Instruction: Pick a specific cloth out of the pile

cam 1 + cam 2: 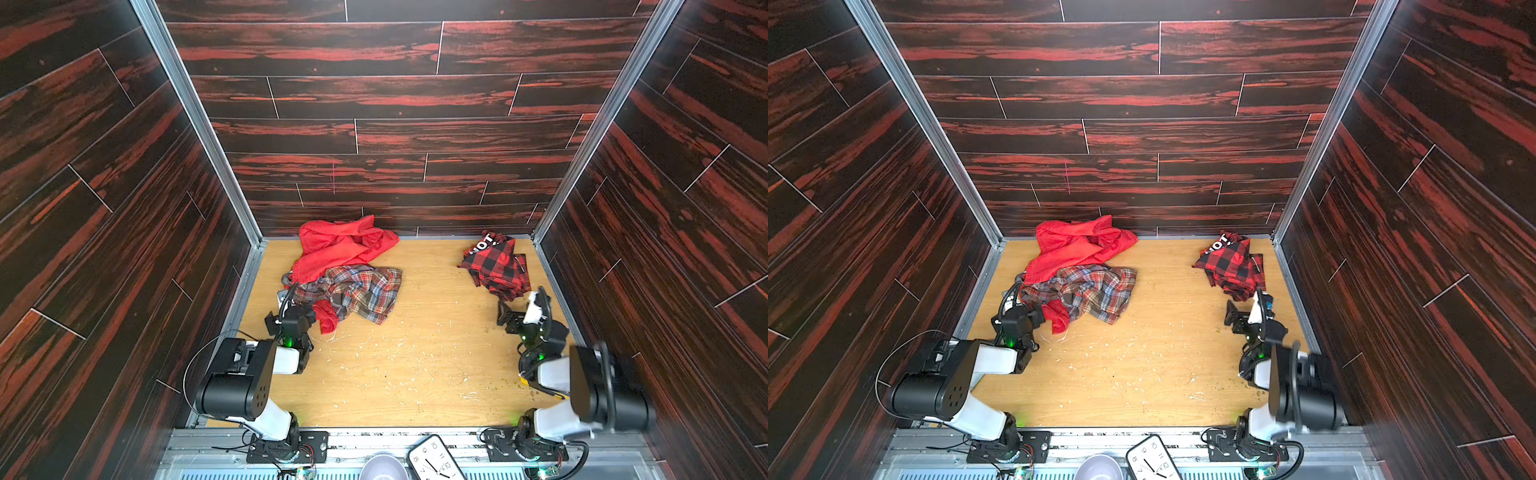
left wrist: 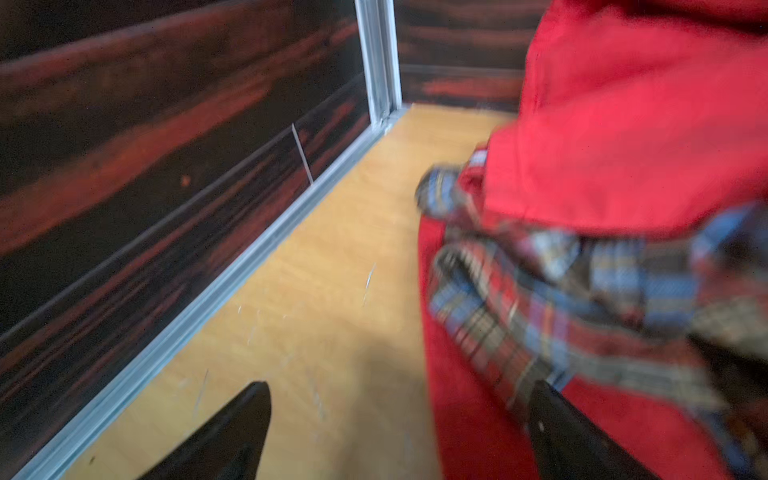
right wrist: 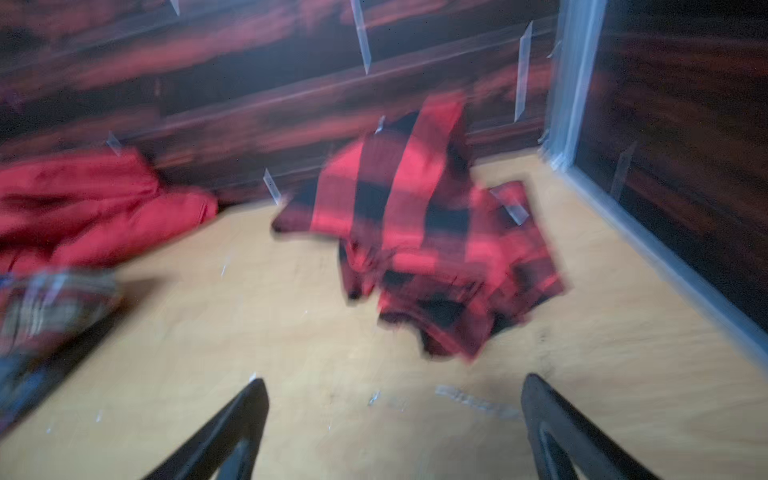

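The cloth [image 1: 496, 266] [image 1: 1231, 266], red-and-black buffalo check with white letters on a black patch, lies crumpled alone at the table's back right; in the right wrist view the cloth [image 3: 424, 232] is ahead of the jaws. The pile [image 1: 345, 270] [image 1: 1079, 270] sits at the back left: plain red fabric [image 2: 623, 124] over a muted plaid shirt [image 2: 582, 291]. My left gripper [image 1: 293, 305] [image 2: 401, 388] is open at the pile's near left edge, one finger in front of the plaid. My right gripper [image 1: 521, 305] [image 3: 395, 380] is open and empty, just short of the cloth.
The wooden table [image 1: 415, 365] is scuffed and speckled with pale crumbs. Dark red wood-pattern walls [image 1: 124, 208] close in the left, back and right sides. A clock [image 1: 434, 459] and a bowl [image 1: 382, 467] lie on the front rail.
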Robot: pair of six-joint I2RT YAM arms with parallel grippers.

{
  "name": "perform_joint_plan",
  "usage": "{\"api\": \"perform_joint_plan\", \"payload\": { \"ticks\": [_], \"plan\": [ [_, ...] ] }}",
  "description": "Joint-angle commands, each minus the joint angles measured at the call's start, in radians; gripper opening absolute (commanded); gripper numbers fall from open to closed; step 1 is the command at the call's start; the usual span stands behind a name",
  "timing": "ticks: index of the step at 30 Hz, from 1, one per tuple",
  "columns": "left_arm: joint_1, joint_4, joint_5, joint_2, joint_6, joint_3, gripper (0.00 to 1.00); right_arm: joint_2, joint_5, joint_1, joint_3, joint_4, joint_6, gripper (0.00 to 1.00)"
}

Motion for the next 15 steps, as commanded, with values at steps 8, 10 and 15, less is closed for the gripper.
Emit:
{"api": "perform_joint_plan", "payload": {
  "ticks": [8, 10, 15],
  "plan": [
    [0.007, -0.025, 0.019, -0.032, 0.004, 0.023, 0.99, 0.015, 0.064, 0.056, 0.070, -0.036, -0.067, 0.99],
    [0.006, -0.027, 0.020, -0.032, 0.002, 0.025, 0.99, 0.015, 0.064, 0.056, 0.070, -0.036, -0.068, 0.99],
    [0.008, -0.027, 0.024, -0.035, 0.003, 0.024, 0.99, 0.016, 0.064, 0.056, 0.069, -0.033, -0.068, 0.99]
  ]
}}
